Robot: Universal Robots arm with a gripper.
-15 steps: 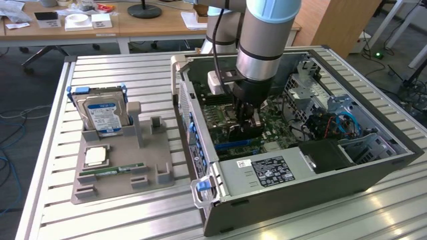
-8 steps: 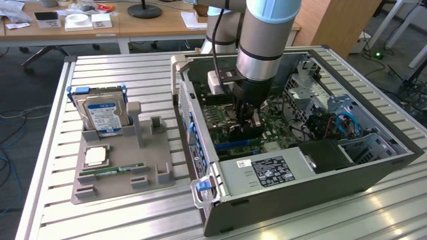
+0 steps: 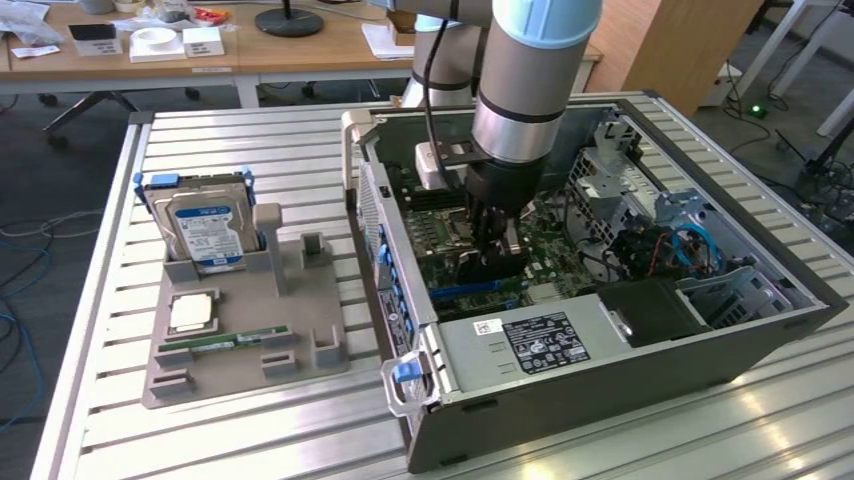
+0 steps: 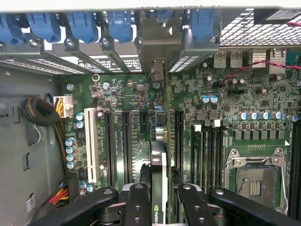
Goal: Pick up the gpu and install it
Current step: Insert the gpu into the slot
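My gripper (image 3: 489, 250) is down inside the open computer case (image 3: 747, 330), shut on the gpu (image 3: 478, 272), a dark card held on edge just above the motherboard (image 3: 554, 262). In the wrist view the gpu (image 4: 159, 155) appears as a thin upright card between my two black fingers (image 4: 137, 202). Its metal bracket (image 4: 157, 44) reaches the rear slot openings below the blue clips (image 4: 120, 21). The card runs in line with the long expansion slots (image 4: 127, 146). I cannot tell whether its edge sits in a slot.
On the exterior view's left a grey holder (image 3: 254, 355) carries a silver hard drive (image 3: 203, 230), a processor chip (image 3: 194, 312) and a green memory stick (image 3: 220, 340). The power supply (image 3: 527, 345), cables (image 3: 667, 245) and the empty processor socket (image 4: 256, 174) crowd the case.
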